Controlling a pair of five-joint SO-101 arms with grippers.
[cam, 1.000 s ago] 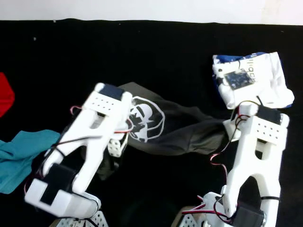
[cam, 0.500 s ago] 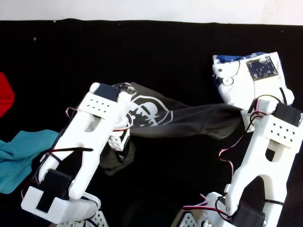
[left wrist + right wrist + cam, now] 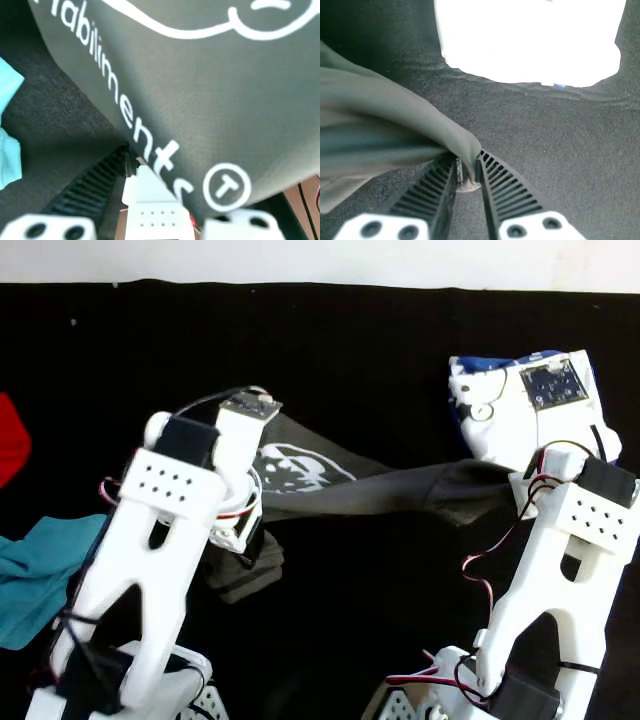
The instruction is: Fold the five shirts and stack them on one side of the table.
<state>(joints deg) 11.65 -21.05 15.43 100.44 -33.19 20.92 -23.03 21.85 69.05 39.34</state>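
Grey shirt (image 3: 400, 490) taut between left end effector (image 3: 134, 161) and right end effector (image 3: 467, 167), only the right one pinching it.

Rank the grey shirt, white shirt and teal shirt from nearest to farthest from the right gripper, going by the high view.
1. Grey shirt, pinched in the right gripper.
2. White shirt, just beyond the gripper.
3. Teal shirt, far over on the left side.
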